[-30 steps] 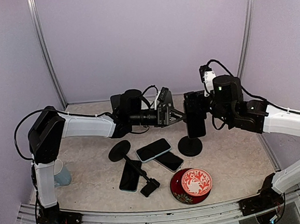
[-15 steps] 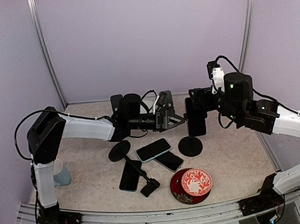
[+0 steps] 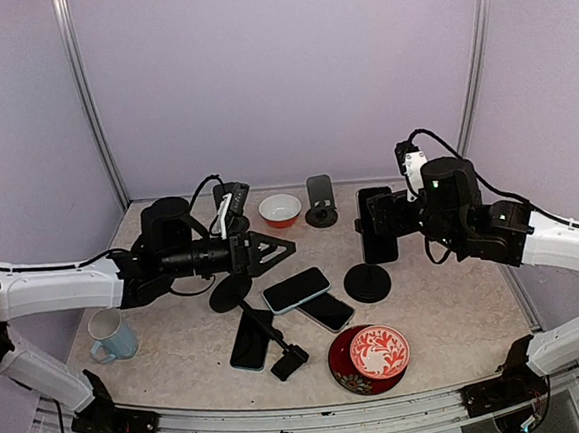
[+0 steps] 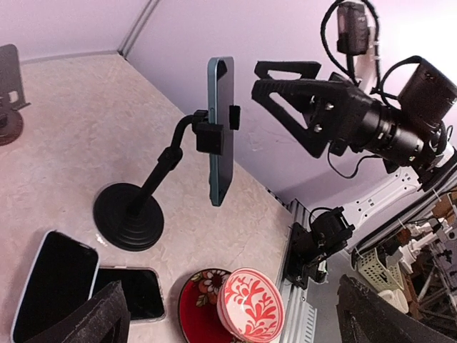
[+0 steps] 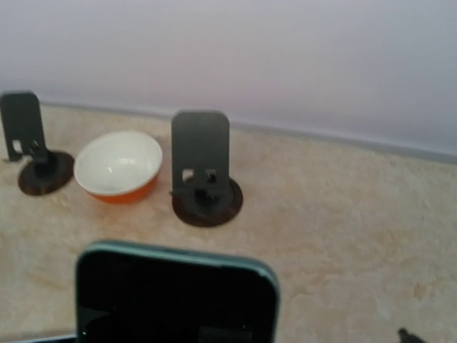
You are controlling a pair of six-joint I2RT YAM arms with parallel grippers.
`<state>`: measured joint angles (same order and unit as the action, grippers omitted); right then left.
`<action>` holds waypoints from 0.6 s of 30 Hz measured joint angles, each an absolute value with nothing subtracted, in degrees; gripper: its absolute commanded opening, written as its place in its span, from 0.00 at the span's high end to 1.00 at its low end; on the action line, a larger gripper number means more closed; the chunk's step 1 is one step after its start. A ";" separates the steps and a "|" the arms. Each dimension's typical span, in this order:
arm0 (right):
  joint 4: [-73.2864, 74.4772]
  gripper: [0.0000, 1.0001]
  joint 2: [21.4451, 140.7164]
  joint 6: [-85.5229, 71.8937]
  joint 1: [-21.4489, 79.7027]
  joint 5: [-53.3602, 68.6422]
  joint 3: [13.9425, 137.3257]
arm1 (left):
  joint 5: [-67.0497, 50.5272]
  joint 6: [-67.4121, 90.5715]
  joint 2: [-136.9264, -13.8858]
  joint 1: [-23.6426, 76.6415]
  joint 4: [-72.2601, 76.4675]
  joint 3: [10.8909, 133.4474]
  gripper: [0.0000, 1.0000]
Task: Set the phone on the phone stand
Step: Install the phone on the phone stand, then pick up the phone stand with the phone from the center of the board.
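Note:
A teal-edged phone (image 3: 375, 232) stands upright, clamped in the black gooseneck phone stand (image 3: 367, 283). In the left wrist view the phone (image 4: 221, 128) sits in the clamp above the stand's round base (image 4: 128, 214). My right gripper (image 3: 388, 217) is open just right of the phone, its fingertips (image 4: 255, 77) apart from it and not touching. The right wrist view shows the phone's top edge (image 5: 175, 293) close below the camera. My left gripper (image 3: 277, 246) is open and empty, well left of the stand, above the table.
Three phones lie flat: (image 3: 296, 289), (image 3: 328, 311), (image 3: 250, 340). A second stand (image 3: 233, 289) lies tipped over beside them. A red patterned bowl (image 3: 379, 352) sits on a red plate in front. An orange bowl (image 3: 280, 209) and two flat stands (image 3: 320, 202), (image 3: 230, 196) are at the back. A mug (image 3: 111, 336) is at left.
The left arm has swung far back to the left, away from the phone. The right gripper has drawn slightly off the phone, which stays upright in the stand.

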<state>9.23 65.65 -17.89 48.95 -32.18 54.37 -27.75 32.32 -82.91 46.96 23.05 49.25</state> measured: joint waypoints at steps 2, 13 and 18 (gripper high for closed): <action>9.21 0.00 67.29 -18.00 48.95 -32.42 54.50 | -23.86 30.57 -76.51 46.98 20.25 45.25 0.01; 9.21 0.00 76.64 -18.15 50.15 -33.91 60.31 | -9.87 28.21 -51.24 46.83 3.88 29.58 0.01; 9.28 0.06 79.61 -18.63 50.46 -36.27 63.40 | -7.29 28.18 -47.42 45.98 0.16 28.18 0.01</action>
